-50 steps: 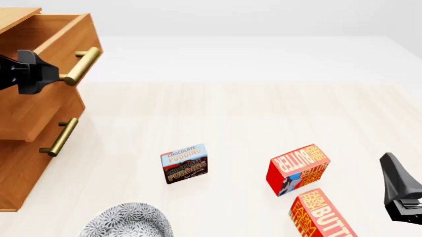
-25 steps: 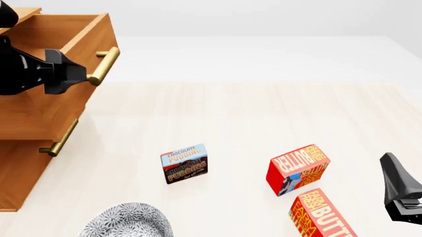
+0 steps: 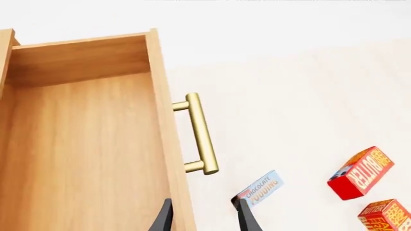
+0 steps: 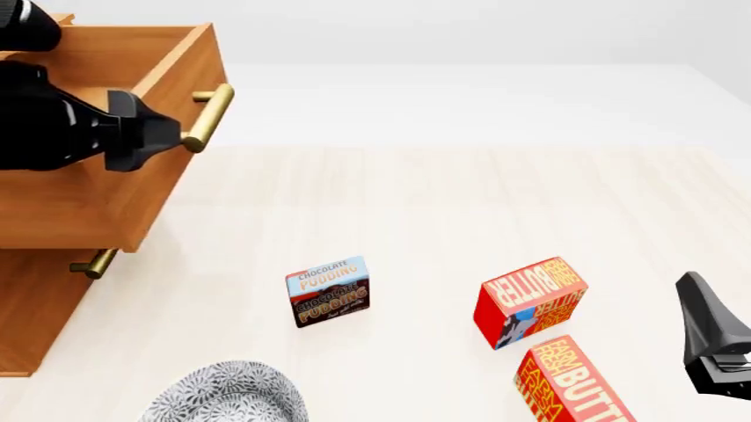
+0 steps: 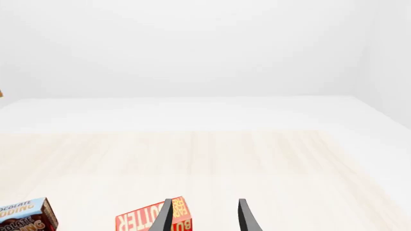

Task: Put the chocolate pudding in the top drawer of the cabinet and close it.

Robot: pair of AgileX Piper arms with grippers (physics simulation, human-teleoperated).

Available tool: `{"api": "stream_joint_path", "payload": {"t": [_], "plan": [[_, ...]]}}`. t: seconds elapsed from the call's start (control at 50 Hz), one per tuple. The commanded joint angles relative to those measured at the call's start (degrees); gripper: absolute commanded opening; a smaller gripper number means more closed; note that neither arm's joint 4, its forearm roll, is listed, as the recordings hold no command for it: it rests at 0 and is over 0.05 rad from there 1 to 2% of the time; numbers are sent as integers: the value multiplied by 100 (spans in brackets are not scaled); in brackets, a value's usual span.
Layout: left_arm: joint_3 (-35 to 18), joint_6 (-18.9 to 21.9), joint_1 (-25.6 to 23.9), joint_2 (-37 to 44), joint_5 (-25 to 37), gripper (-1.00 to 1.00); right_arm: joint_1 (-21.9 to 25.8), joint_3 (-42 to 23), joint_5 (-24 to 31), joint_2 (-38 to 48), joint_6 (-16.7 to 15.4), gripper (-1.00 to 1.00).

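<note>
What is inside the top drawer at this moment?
The top drawer is open and shows only its bare wooden floor. The near part is out of frame. The chocolate pudding stands on the table.

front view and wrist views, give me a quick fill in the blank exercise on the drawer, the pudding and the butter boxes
1. The top drawer of the cabinet stands ____.
2. The chocolate pudding rests on the ____, not in the drawer.
3. The number of red butter boxes near the right end effector is ____.
4. Inside, the open drawer holds ____.

Missing words: open; table; two; nothing
</note>
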Motion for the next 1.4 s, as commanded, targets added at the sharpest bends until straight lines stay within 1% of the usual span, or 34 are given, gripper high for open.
{"api": "stream_joint_path", "payload": {"t": [0.02, 0.04, 0.4, 0.58, 0.7, 0.74, 0.76, 0.8, 0.88, 0.92, 0.98, 1.0, 1.04, 1.12, 1.14, 1.18, 1.32, 1.38, 1.4], "plan": [[736, -149, -295, 212, 262, 100, 3, 4, 40, -58, -13, 100], [734, -221, -378, 222, 250, 100, 3, 4, 40, -58, -13, 100], [715, -432, -891, 465, 32, 100, 3, 4, 40, -58, -13, 100], [585, -485, -1109, 555, 28, 100, 3, 4, 40, -58, -13, 100], [478, -469, -1148, 598, 80, 100, 3, 4, 40, -58, -13, 100], [366, -326, -1033, 580, 169, 100, 3, 4, 40, -58, -13, 100], [324, -317, -1021, 578, 204, 100, 3, 4, 40, -58, -13, 100], [137, -112, -783, 504, 364, 100, 3, 4, 40, -58, -13, 100], [-64, -59, -739, 452, 516, 100, 3, 4, 40, -58, -13, 100], [-165, 130, -615, 389, 614, 100, 3, 4, 40, -58, -13, 100], [-274, 258, -503, 367, 728, 100, 3, 4, 40, -58, -13, 100], [-344, 403, -393, 324, 789, 100, 3, 4, 40, -58, -13, 100], [-385, 383, -378, 323, 829, 100, 3, 4, 40, -58, -13, 100], [-587, 642, -90, 311, 953, 100, 3, 4, 40, -58, -13, 100], [-635, 782, 36, 289, 965, 100, 3, 4, 40, -58, -13, 100], [-696, 809, -25, 273, 981, 100, 3, 4, 40, -58, -13, 100], [-836, 943, 111, 195, 1038, 100, 3, 4, 40, -58, -13, 100], [-906, 1147, 129, 160, 1008, 100, 3, 4, 40, -58, -13, 100], [-932, 1278, 138, 142, 993, 100, 3, 4, 40, -58, -13, 100]]}}
